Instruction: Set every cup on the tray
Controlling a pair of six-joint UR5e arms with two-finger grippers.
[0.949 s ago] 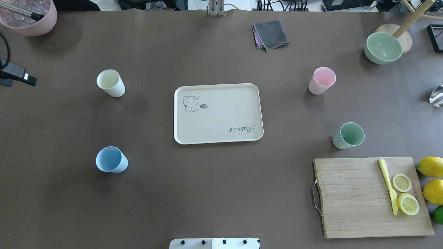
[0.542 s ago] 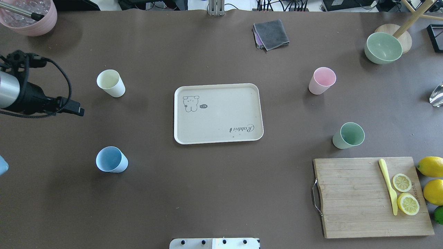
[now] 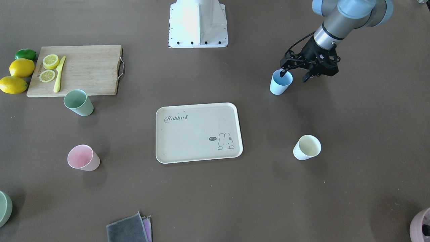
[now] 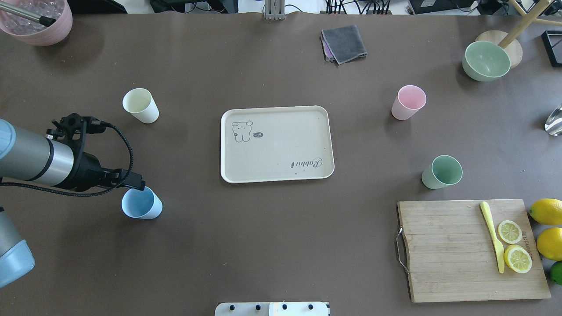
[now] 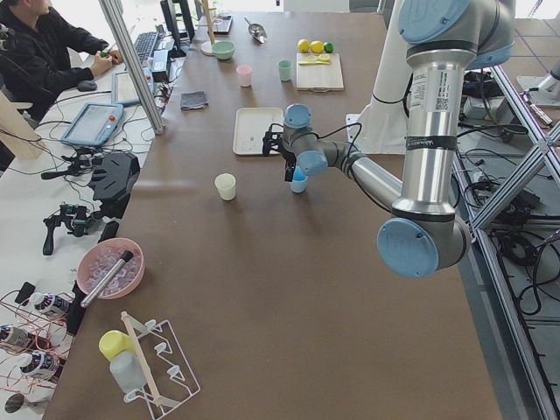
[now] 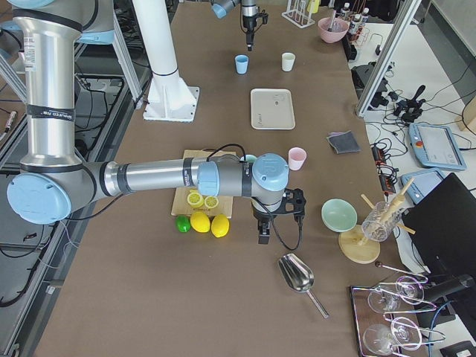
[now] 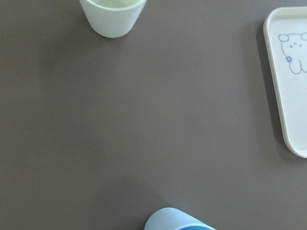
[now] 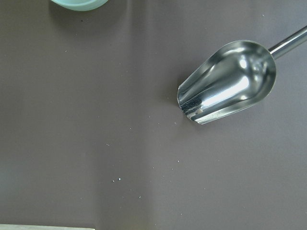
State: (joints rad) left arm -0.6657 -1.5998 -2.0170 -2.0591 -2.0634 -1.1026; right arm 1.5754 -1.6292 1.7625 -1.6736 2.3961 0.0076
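Note:
The cream tray [image 4: 281, 145] lies empty mid-table, also in the front view [image 3: 195, 137]. The blue cup [image 4: 141, 203] stands front left. My left gripper [image 3: 294, 76] is open just above it, one finger over the cup's mouth [image 3: 281, 82] and the other outside, toward the table's left end. The left wrist view shows the blue rim [image 7: 178, 220] at its bottom edge. The cream-yellow cup [image 4: 140, 105], pink cup [image 4: 409, 102] and mint green cup [image 4: 442, 172] stand on the table. My right gripper [image 6: 265, 232] shows only in the exterior right view; I cannot tell its state.
A cutting board [image 4: 452, 250] with a knife and lemon slices lies front right, whole lemons beside it. A sage bowl [image 4: 486, 60] is back right, a mauve bowl [image 4: 37, 24] back left, a grey cloth [image 4: 344, 44] at the back. A metal scoop [image 8: 225, 86] lies under the right wrist.
My left arm has come in from the left edge and moved forward and right to just above the blue cup. The cups and tray have not moved.

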